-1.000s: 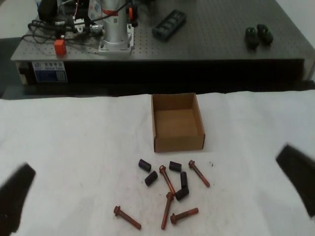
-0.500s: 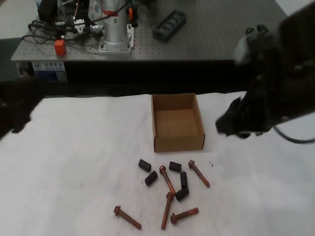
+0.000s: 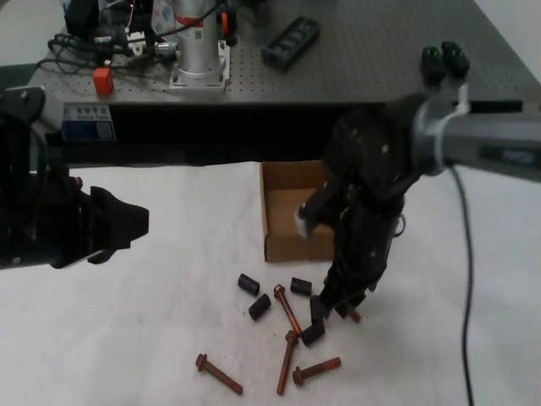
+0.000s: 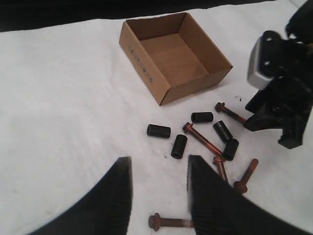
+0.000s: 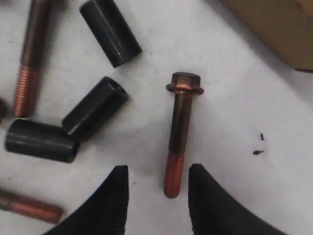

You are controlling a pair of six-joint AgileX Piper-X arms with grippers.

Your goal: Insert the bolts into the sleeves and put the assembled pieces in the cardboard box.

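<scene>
The right gripper (image 5: 159, 198) is released, its fingers spread either side of the threaded tip of a copper-coloured flanged metal bolt (image 5: 181, 122) lying on the white-covered desk (image 5: 254, 196). A short black cylindrical sleeve (image 5: 95, 108) lies just beside the bolt. The open brown cardboard box (image 4: 146, 73) stands near. The left gripper (image 4: 159, 188), also released and empty, hovers near the scattered pieces.

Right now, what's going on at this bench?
The right gripper hangs low over the scattered parts. Its jaws are open on either side of one bolt, at its threaded end, and not yet closed on it. The left gripper is off to the side above the white cloth, jaws open and holding nothing. The other bolts and the black sleeves lie loose in front of the cardboard box. None are assembled, and the box looks empty.
</scene>
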